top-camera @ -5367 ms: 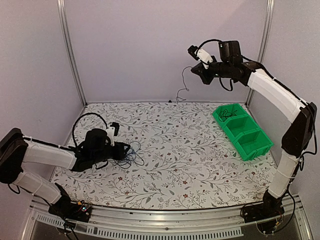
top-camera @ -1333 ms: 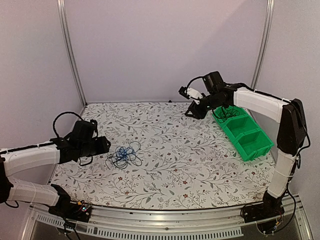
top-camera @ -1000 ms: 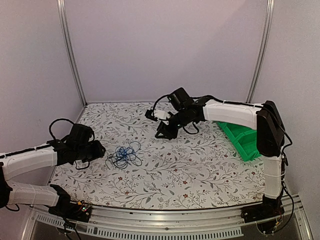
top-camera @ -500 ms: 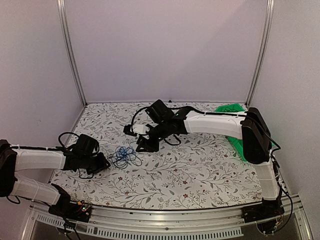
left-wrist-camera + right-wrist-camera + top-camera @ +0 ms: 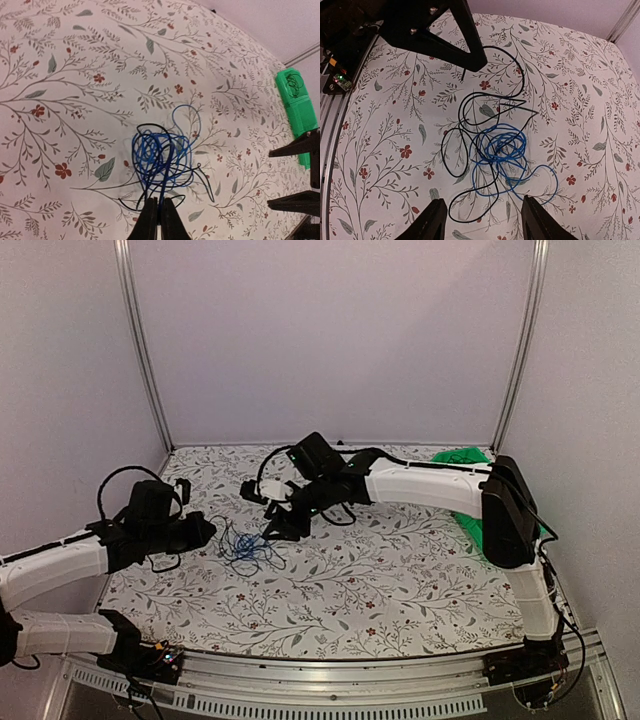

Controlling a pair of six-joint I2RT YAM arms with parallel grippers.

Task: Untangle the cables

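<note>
Lying on the flowered worktop (image 5: 400, 570), the cables (image 5: 245, 548) form a loose blue-and-black tangle. The left hand (image 5: 158, 207) is pinched tight on a strand at the tangle's edge. The right hand (image 5: 273, 532) hangs just above the tangle, spread wide.

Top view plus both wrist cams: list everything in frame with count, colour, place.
blue cable: one, blue, in the tangle left of table centre.
black cables: count unclear, black, looped through and beside the blue one.
black coil: one, black, in the end compartment of the bins.
green bins: one row, green, far right of the table, mostly hidden by the right arm in the top view.
table: one, white floral cover, under everything.
left gripper: shut, at the tangle's edge, apparently on a black strand.
right gripper: open, hovering over the tangle.
</note>
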